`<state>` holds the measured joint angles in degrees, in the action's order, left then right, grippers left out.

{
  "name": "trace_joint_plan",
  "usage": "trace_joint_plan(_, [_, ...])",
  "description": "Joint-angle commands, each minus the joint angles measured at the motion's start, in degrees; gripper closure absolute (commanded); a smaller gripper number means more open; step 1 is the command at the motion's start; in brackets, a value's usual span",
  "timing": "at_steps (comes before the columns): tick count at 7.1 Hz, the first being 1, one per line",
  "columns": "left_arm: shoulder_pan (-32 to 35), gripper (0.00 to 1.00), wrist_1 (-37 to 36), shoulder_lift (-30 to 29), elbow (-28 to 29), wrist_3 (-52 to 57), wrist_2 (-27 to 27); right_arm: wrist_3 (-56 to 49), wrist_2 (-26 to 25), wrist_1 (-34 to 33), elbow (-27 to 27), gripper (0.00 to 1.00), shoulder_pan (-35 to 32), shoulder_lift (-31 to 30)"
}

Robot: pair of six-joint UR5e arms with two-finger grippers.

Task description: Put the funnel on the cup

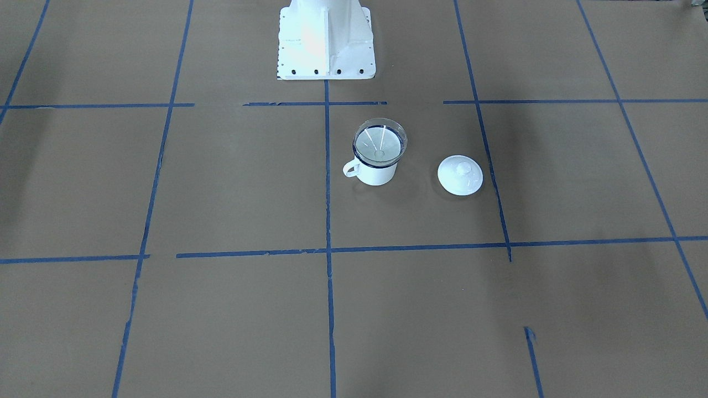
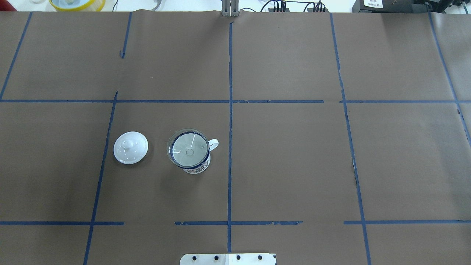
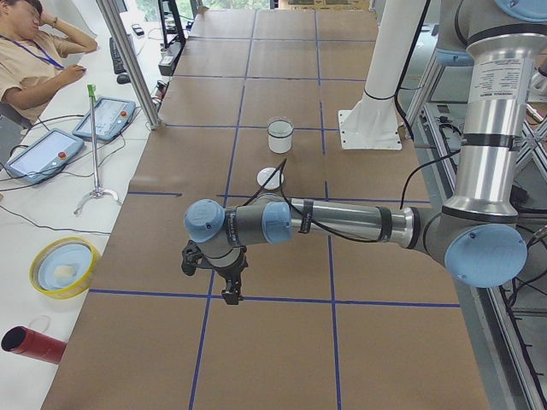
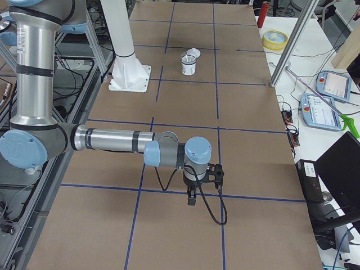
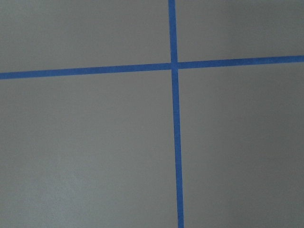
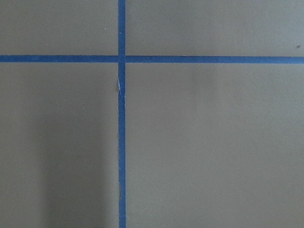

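The clear funnel (image 1: 379, 142) sits upright in the mouth of the white cup (image 1: 376, 172), spout down inside it. Both stand near the table's middle, also in the overhead view: funnel (image 2: 188, 147), cup (image 2: 197, 168). Both arms are far from them. The left gripper (image 3: 229, 295) shows only in the exterior left view, near the table's left end. The right gripper (image 4: 192, 198) shows only in the exterior right view, near the right end. Both are open. Both wrist views show only brown paper and blue tape.
A round white lid (image 2: 130, 147) with a knob lies on the table beside the cup, on the robot's left. The white robot base (image 1: 325, 41) stands behind the cup. A yellow bowl (image 3: 64, 266), a red cylinder (image 3: 32, 343) and an operator (image 3: 34, 51) are off the edge opposite the base.
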<state>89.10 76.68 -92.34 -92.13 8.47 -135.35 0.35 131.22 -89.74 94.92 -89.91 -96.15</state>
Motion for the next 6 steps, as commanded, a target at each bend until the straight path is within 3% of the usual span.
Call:
trace_joint_plan(1, [1.2, 0.0, 0.0, 1.6, -3.0, 0.2, -0.7, 0.0, 0.0, 0.0, 0.0, 0.0, 0.0, 0.0])
trace_joint_plan(2, [1.6, 0.0, 2.0, 4.2, -5.5, 0.3, -0.7, 0.0, 0.0, 0.0, 0.0, 0.0, 0.0, 0.0])
trace_joint_plan(6, [1.6, 0.0, 2.4, 3.7, -5.0, 0.1, -0.2, 0.0, 0.0, 0.0, -0.1, 0.0, 0.0, 0.0])
